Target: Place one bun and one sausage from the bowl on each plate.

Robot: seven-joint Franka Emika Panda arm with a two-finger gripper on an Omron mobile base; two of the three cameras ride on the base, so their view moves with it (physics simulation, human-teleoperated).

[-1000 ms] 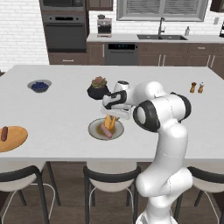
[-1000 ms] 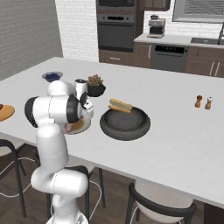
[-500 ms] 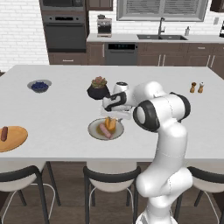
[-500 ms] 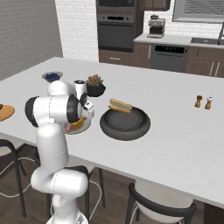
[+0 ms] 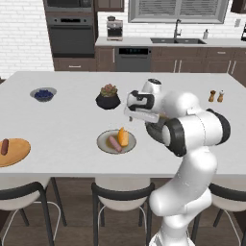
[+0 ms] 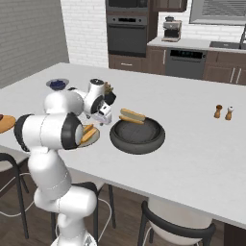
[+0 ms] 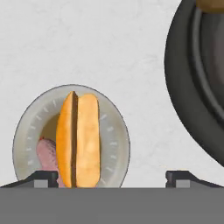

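My gripper (image 7: 113, 178) is open and hangs above the pale grey plate (image 7: 113, 144). On that plate lie a golden bun (image 7: 78, 139) and, beside it, a pinkish sausage (image 7: 47, 154); my fingertips (image 7: 43, 178) stand wide apart and touch neither. In the left base view the gripper (image 5: 139, 116) is just right of and above the grey plate (image 5: 103, 141). The dark bowl (image 6: 138, 137) sits right beside the plate and holds another bun (image 6: 132, 116). At the far left the wooden plate (image 5: 14, 153) carries a sausage (image 5: 5, 146).
A black plant pot (image 5: 108, 98) stands behind the grey plate and a small bowl of blueberries (image 5: 43, 94) further left. Salt and pepper shakers (image 5: 216, 96) stand at the right. Stools line the counter's near edge.
The jaws have opened and let go of the bun, which now lies on the grey plate next to the sausage. The hand has lifted slightly.
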